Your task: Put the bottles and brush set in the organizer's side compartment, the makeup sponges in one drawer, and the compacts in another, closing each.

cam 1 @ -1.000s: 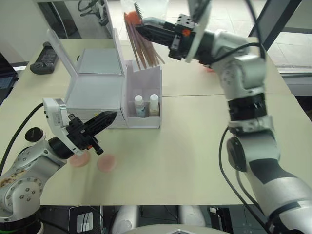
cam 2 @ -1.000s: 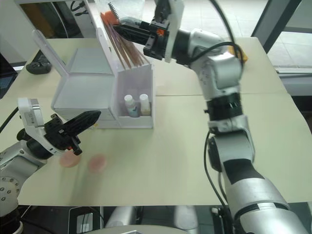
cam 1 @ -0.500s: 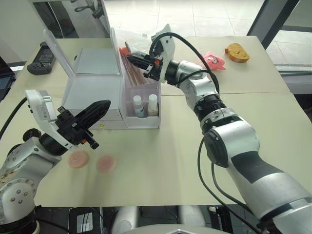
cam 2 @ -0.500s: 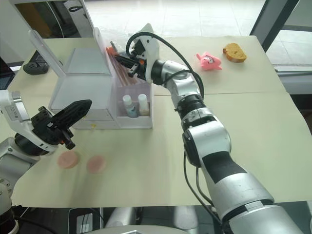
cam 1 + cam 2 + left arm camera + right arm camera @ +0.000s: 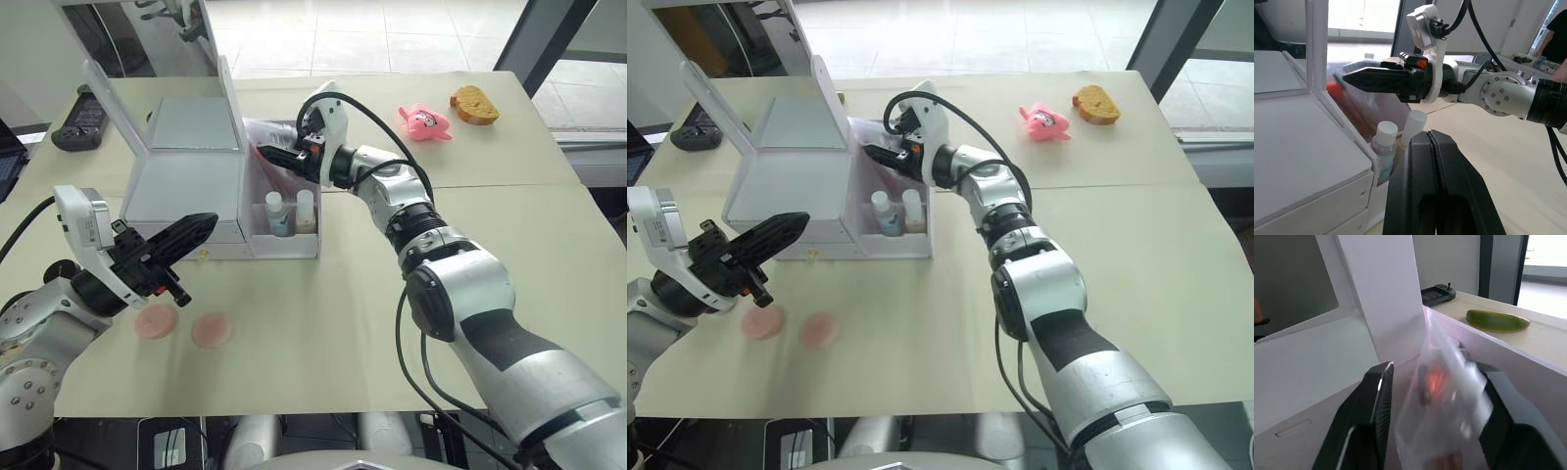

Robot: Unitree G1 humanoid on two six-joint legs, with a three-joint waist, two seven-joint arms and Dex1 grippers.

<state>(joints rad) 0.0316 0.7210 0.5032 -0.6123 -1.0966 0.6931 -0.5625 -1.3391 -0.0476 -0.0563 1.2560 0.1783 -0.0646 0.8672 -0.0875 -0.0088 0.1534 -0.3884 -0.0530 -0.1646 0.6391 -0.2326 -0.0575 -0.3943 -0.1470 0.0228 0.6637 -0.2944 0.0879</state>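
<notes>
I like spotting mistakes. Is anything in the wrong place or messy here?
A little. The brush set leans slanted in the organizer's side compartment, behind the two upright bottles, with the right tool around its bag. Two pink makeup sponges lie loose on the table, not in a drawer.

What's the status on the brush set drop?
Right gripper open astride clear-bagged brush set in white organizer's side compartment, beside two small bottles. Left gripper shut, empty. Two pink makeup sponges on table.

left tool point(image 5: 1436, 161): closed | right tool point(image 5: 1359, 77): above side compartment point(image 5: 1347, 117) | two bottles point(image 5: 1385, 142) inside
</notes>
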